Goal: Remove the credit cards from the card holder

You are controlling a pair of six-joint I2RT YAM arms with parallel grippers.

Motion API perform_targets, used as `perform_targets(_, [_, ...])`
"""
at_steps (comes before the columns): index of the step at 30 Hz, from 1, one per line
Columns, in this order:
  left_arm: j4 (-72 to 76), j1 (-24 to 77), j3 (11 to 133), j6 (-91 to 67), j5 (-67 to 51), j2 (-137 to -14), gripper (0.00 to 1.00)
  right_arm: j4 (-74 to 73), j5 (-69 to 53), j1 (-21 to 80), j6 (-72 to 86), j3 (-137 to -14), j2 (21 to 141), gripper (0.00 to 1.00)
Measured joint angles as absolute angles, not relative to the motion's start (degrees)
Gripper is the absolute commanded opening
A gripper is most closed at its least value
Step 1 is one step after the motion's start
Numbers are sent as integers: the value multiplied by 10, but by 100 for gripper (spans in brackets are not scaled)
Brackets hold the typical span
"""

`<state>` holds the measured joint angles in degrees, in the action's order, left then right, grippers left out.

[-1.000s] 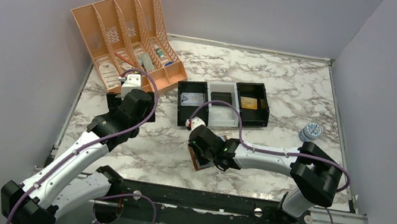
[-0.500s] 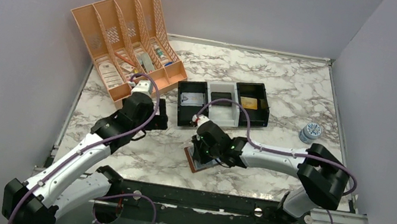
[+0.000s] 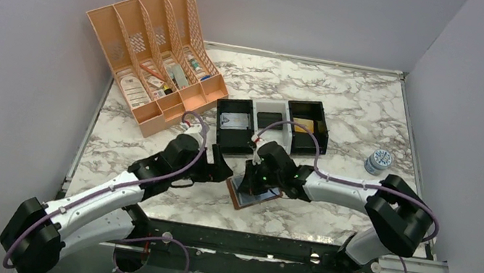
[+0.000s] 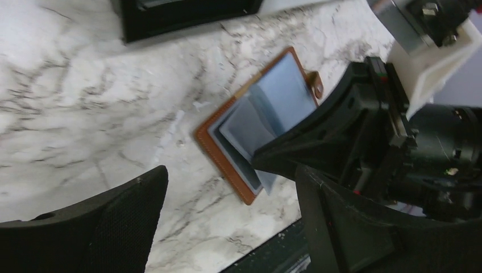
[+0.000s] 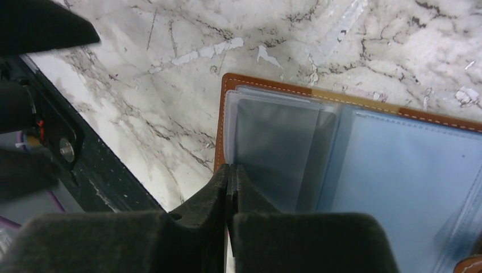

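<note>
The card holder point(image 3: 241, 200) lies spread open on the marble near the front edge, brown leather with pale blue-grey pockets point(image 4: 211, 145) point(image 5: 223, 108). My right gripper point(image 3: 259, 181) point(image 5: 229, 172) is shut at its near-left corner, pinching the edge of a clear blue-grey plastic pocket point(image 4: 245, 126) point(image 5: 273, 142) that is tilted up. A corner of the plastic pocket pokes out below the fingertips point(image 4: 267, 162). My left gripper point(image 3: 224, 170) point(image 4: 227, 227) hovers just left of the card holder, open wide, with bare marble between its fingers.
A row of black and white trays point(image 3: 271, 128) sits just behind the card holder. An orange file organiser point(image 3: 154, 49) stands at the back left, a small jar point(image 3: 379, 160) at the right. The dark front rail point(image 3: 244, 243) runs close below the card holder.
My left arm has swung right from the organiser to beside the card holder, its jaws narrowing slightly. My right gripper has shut and drawn back a little, lifting the plastic pocket.
</note>
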<state>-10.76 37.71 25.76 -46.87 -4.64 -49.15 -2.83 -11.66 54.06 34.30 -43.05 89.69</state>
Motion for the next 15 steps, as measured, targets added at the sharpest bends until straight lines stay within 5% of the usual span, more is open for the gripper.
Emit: perform_targets(15, [29,494,178,-618,28,-536,73,21,-133,536,394,-395,864,1])
